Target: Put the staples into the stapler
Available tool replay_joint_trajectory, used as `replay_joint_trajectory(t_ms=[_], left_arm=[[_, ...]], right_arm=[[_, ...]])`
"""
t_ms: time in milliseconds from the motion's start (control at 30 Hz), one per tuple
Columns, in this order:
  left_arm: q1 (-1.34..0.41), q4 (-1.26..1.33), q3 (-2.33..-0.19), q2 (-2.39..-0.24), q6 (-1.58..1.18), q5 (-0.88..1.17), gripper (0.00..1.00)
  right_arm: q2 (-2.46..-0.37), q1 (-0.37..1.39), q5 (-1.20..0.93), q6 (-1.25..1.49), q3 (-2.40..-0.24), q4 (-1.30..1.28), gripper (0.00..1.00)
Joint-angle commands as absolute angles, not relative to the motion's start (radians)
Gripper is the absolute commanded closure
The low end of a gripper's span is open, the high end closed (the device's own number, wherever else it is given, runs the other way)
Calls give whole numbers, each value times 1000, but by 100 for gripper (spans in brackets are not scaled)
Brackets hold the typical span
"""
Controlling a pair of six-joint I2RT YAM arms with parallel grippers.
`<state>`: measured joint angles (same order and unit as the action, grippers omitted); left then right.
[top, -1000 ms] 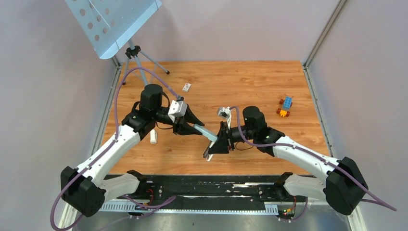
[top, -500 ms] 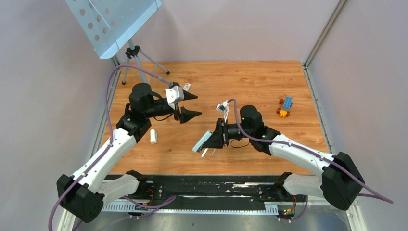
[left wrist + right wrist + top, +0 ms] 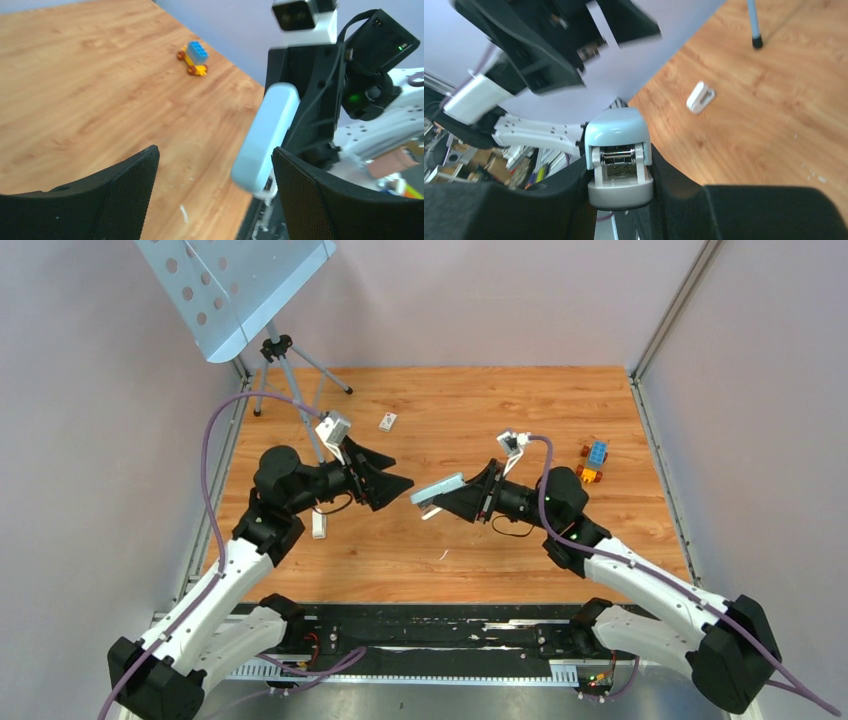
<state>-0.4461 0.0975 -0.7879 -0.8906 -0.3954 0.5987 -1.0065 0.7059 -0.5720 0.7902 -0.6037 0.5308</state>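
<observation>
Right gripper, its two black fingers closed on the sides of the one stapler, holds it in the air above the middle of the wooden table. The stapler is tilted, with its pale grey-blue top uppermost and its white base beneath. Its free end points toward the left arm. The right wrist view looks along the stapler's end, where a small metal part shows between top and base. No staple strip can be picked out with certainty in any view. One tiny pale sliver lies on the wood nearer the arm bases, too small to identify. Left gripper faces the stapler from just beside it. Its two fingers are spread wide apart with nothing between them, and they do not touch the stapler. Further out on the table lie three small objects, well apart from one another. One is a white oblong piece beside the left arm. One is a small white box toward the far side. One is a toy-brick car, blue on an orange base, near the right edge. At the far left corner stands one tripod carrying one perforated pale metal panel. Two arms are visible, each trailing one purple cable.
</observation>
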Motion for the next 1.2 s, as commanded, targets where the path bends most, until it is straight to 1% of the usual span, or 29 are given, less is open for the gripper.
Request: replay_joint_trajectory(t_ms=[0, 167, 267, 333, 533, 767, 833, 967, 1067, 1167], left_arm=[[-440, 364, -653, -812, -682, 655, 14], [-440, 544, -580, -785, -777, 655, 10], [-443, 713, -536, -806, -872, 645, 9], [-451, 778, -518, -828, -910, 639, 9], [-505, 853, -501, -881, -939, 608, 10], [-555, 867, -514, -943, -931, 579, 13], [-568, 895, -512, -969, -943, 576, 16], [-595, 946, -511, -1006, -953, 573, 25], [-601, 995, -504, -1027, -976, 574, 35], [-601, 1040, -499, -1041, -1005, 568, 49]], right_arm=[[-914, 696, -449, 797, -564, 708, 100], [-873, 696, -445, 798, -553, 753, 100], [-872, 697, -452, 824, -543, 802, 100], [-875, 697, -456, 832, -541, 816, 100], [-880, 697, -453, 856, -525, 860, 100], [-891, 698, -456, 863, -526, 875, 100], [-894, 698, -457, 863, -526, 879, 100], [-900, 698, -453, 862, -523, 883, 100], [-909, 698, -457, 862, -520, 890, 100], [-915, 697, -467, 861, -512, 891, 100]])
